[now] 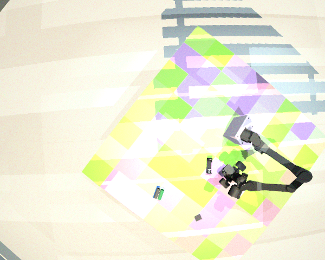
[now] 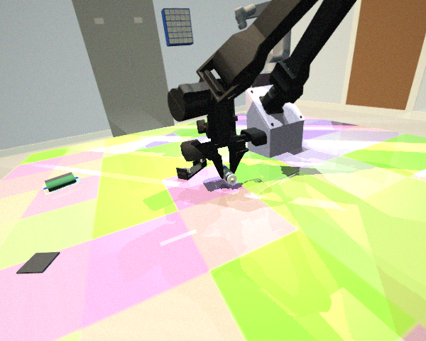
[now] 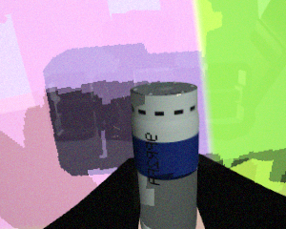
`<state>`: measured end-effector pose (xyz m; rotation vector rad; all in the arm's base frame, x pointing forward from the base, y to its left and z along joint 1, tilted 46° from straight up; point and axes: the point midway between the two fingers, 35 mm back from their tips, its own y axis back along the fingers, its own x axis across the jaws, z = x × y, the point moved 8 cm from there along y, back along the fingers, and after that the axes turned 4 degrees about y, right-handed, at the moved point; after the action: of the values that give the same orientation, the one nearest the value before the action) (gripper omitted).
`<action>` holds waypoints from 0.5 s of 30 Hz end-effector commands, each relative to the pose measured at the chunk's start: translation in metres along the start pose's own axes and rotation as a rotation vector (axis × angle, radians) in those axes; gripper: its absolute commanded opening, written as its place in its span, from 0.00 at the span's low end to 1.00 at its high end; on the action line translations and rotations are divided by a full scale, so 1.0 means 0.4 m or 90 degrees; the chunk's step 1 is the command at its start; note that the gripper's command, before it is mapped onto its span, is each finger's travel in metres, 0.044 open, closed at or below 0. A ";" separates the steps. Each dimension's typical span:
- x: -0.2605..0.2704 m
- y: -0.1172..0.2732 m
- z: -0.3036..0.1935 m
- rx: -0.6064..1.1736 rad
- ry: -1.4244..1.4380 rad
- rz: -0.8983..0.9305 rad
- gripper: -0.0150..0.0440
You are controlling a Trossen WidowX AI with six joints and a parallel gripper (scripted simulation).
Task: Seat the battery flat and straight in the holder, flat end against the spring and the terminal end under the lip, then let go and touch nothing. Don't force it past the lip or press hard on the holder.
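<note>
The battery (image 2: pixel 228 175) (image 3: pixel 166 196) is a cylinder with a white band, a blue band and a grey part. It lies between the fingers of my gripper (image 2: pixel 228 172) (image 3: pixel 167 164), which is shut on it across its sides. A grey flat-looking end faces the top of the wrist view; a pale round end with a small centre faces the exterior view. Whether the battery touches the mat, I cannot tell. The black holder (image 1: pixel 209 165) (image 2: pixel 192 170), a narrow open trough with raised ends, lies beside the gripper, left of it in the top and exterior views. The battery is outside the holder.
A green cylinder (image 1: pixel 161 194) (image 2: pixel 60 182) lies beside a grey one (image 1: pixel 156 193) in a blue-edged piece at the left. A dark flat square (image 1: pixel 197 217) (image 2: pixel 37 262) lies on the patchwork mat (image 2: pixel 143 271). A grey box-like mount (image 1: pixel 235 128) (image 2: pixel 285 138) stands behind the gripper.
</note>
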<state>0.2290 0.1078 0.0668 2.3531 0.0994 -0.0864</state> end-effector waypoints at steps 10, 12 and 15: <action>0.012 0.088 0.013 0.000 0.092 0.010 0.39; 0.019 0.090 0.022 -0.002 0.144 0.010 0.39; 0.028 0.094 0.036 -0.005 0.221 0.010 0.39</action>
<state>0.2406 0.0755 0.0851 2.3502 0.2040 0.2346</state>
